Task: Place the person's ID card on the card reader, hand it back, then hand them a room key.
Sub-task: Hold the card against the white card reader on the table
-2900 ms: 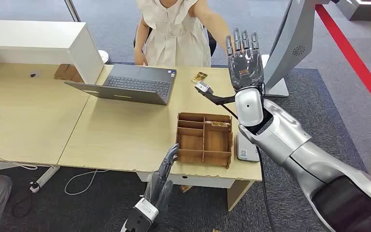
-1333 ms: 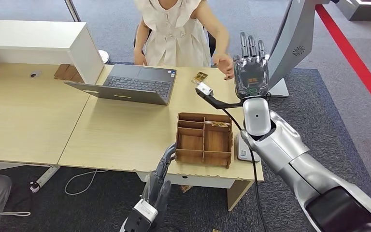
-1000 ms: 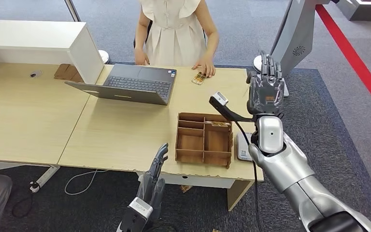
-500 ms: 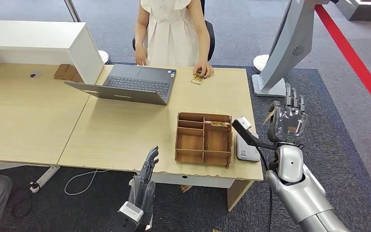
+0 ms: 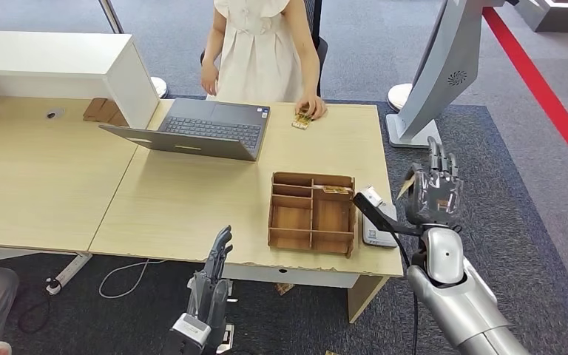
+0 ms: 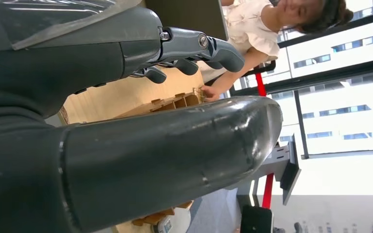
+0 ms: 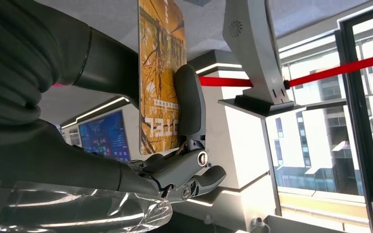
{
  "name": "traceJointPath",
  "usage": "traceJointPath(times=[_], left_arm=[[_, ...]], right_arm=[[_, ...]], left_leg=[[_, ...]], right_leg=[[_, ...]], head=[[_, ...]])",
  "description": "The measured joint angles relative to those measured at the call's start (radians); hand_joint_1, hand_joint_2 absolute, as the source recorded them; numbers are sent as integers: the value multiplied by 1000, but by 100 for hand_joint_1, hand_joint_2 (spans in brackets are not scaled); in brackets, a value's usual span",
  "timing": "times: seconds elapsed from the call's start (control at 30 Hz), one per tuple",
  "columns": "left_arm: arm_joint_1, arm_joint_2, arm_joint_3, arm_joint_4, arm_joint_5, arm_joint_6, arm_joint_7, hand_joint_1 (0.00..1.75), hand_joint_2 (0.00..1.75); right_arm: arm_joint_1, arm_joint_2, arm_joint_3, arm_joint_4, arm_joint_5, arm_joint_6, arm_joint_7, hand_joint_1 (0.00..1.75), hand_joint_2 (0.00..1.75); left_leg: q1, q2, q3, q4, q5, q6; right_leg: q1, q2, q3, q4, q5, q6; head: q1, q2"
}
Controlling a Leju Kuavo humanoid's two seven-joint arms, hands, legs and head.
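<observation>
A light wooden desk carries an open laptop and a wooden divided tray. A white card reader lies beside the tray, near the desk's edge.

Card: orange-yellow, dark branching tree pattern, white lettering. Worktop: pale wood. Divided tray: brown wood. Card reader: white. Laptop: grey. Barrier belt: red above grey carpet.

One laptop, one wooden organizer, two hands
</observation>
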Motion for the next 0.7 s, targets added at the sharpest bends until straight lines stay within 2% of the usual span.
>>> traceJointPath(times=[0.37,0.7], left_arm=[[1,0,1,-6,11,0,-1,0,0],[-3,0,-3,-6,44,0,-5,0,0]], right_arm=[[-14,64,48,121,-64,0,-31,175,175],[-20,86,71,207,-97,0,-22,175,175]], left_leg=[[0,0,0,0,0,0],[0,0,0,0,0,0]], right_leg=[[0,0,0,0,0,0],[0,0,0,0,0,0]], head=[[0,0],[0,0]])
